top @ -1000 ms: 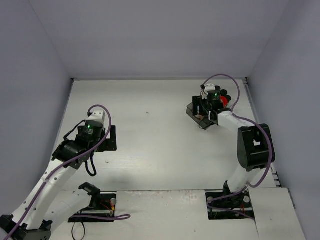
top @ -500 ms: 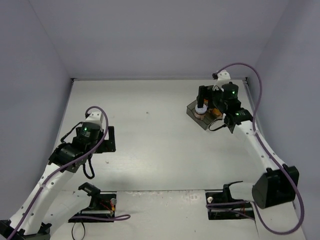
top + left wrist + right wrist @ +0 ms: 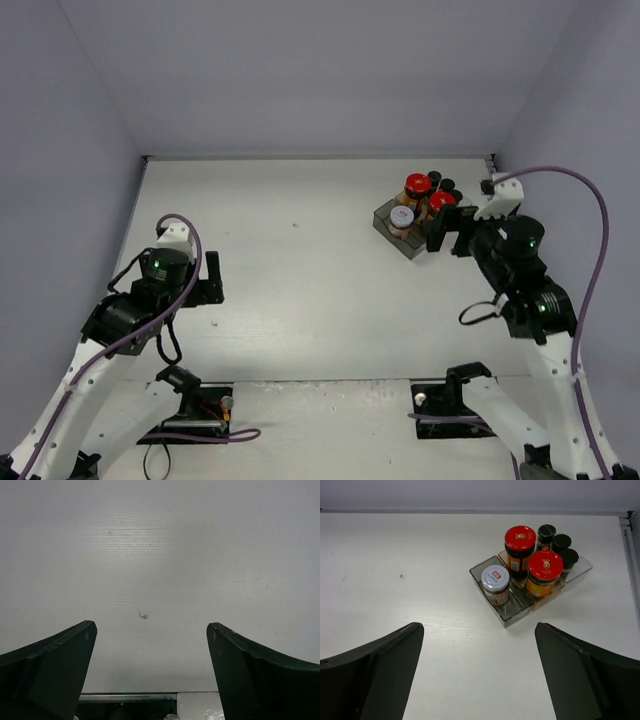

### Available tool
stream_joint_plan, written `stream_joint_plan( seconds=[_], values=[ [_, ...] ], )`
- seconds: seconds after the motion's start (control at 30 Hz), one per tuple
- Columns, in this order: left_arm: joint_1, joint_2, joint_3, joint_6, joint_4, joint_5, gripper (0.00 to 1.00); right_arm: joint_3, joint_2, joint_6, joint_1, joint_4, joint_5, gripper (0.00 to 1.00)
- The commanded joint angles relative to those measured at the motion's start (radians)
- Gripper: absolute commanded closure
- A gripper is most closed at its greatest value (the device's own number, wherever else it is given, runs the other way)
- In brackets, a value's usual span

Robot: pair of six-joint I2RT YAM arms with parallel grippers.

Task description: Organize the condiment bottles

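Condiment bottles (image 3: 417, 186) in the tray (image 3: 512, 614) — left pincer (image 3: 150, 630) and right pincer (image 3: 479, 627) both spread.
Red-lidded jars (image 3: 520, 540), the white-lidded jar (image 3: 495, 580) and the black-capped bottles (image 3: 561, 541) stand upright inside it, at the surface's (image 3: 420, 555) far right — neither pincer holds or touches anything.

Robot lab cell: bare white worktop (image 3: 320, 290) boxed in by plain grey walls (image 3: 300, 70), two robot arms (image 3: 520, 275) bolted at near edge, loose purple cables (image 3: 606, 240).

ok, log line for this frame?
bottles: all six in tray | left gripper: open, empty | right gripper: open, empty, clear of tray
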Motion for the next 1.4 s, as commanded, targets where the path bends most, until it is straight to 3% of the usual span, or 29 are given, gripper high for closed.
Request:
stream_joint_plan(
  seconds=[0.0, 0.4, 0.77, 1.37],
  values=[
    [0.010, 0.007, 0.059, -0.007, -0.008, -0.053, 0.03, 0.025, -0.063, 0.047, 0.001, -0.099, 0.036, 0.00],
    [0.010, -0.026, 0.053, -0.052, -0.037, -0.122, 0.03, 0.149, -0.186, 0.045, 0.030, -0.283, 0.081, 0.00],
    [0.010, -0.040, 0.033, -0.093, -0.048, -0.139, 0.03, 0.140, -0.293, 0.082, 0.063, -0.334, 0.106, 0.00],
    [0.010, -0.055, 0.014, -0.142, -0.086, -0.151, 0.03, 0.174, -0.299, 0.120, 0.106, -0.415, 0.170, 0.00]
  ],
)
